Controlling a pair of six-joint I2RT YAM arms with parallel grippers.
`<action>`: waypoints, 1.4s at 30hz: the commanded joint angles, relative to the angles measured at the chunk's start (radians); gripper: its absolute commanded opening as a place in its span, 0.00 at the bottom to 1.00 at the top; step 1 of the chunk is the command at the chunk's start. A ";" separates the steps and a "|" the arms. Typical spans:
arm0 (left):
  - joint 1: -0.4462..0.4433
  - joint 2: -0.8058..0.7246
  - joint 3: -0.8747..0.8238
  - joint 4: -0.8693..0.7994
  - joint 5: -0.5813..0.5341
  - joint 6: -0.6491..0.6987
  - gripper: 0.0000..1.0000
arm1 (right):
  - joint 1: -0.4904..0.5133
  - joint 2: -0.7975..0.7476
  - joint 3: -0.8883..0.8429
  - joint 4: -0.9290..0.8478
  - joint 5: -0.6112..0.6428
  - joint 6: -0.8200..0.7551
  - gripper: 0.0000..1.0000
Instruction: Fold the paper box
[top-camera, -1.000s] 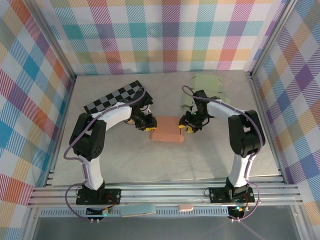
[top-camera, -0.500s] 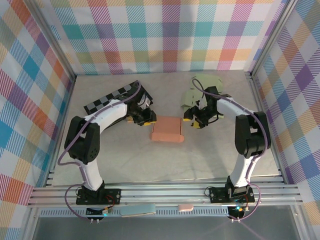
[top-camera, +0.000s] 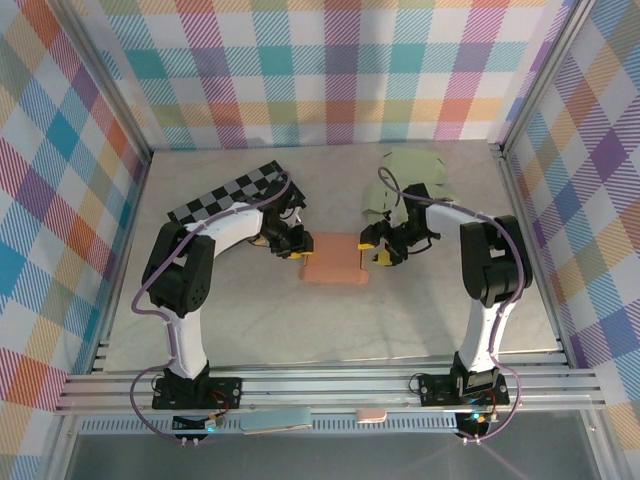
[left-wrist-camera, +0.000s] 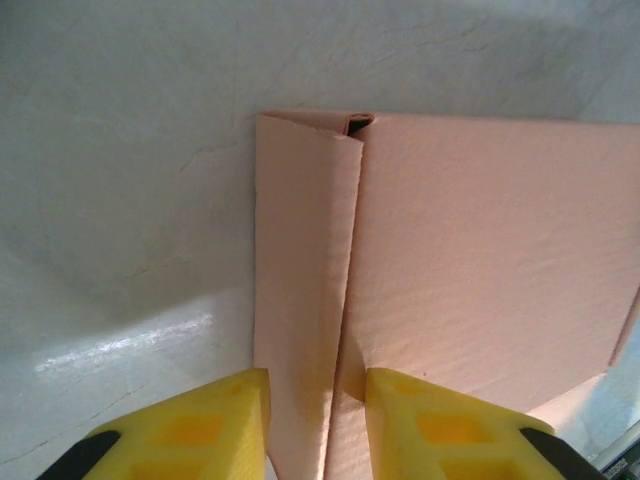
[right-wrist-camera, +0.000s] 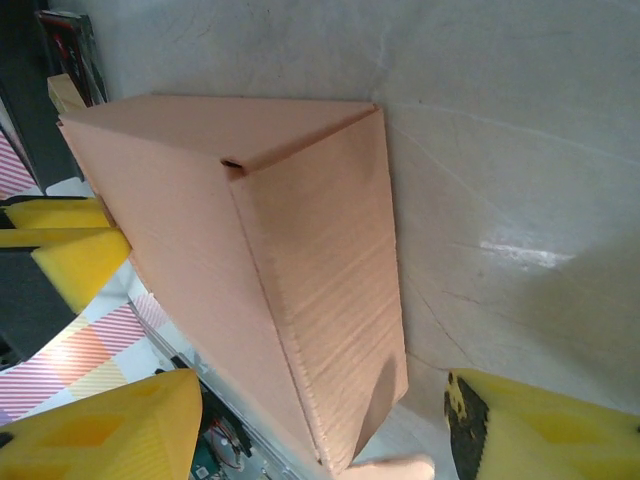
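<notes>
Since its ends likely need pressing in, the paper box (top-camera: 334, 258) lies in the middle of the bench (top-camera: 240, 320) with an arm at each end. The left jaws sit close together, one on each side of the folded side flap (left-wrist-camera: 300, 280); I cannot tell if they pinch it. The right jaws stand wide open, holding nothing. Open bench in front leaves room to move.

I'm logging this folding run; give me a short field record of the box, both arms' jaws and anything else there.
box: salmon-pink folded paper box, centre of the grey table
left gripper: jaws astride the box's left wall, apparently pinching it
right gripper: jaws open, wide around the box's right end
other: pale green flat paper cutout, behind the right gripper; black-and-white checkerboard panel, far left
</notes>
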 joint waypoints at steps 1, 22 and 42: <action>0.005 -0.024 -0.037 0.021 -0.014 0.011 0.28 | 0.007 0.021 -0.005 0.039 -0.054 -0.004 0.65; 0.072 -0.076 -0.195 0.088 0.020 0.012 0.08 | 0.054 0.087 -0.025 0.177 -0.211 -0.021 0.69; 0.075 -0.342 -0.182 0.207 -0.064 -0.026 0.29 | 0.118 0.076 -0.091 0.501 -0.280 0.522 0.53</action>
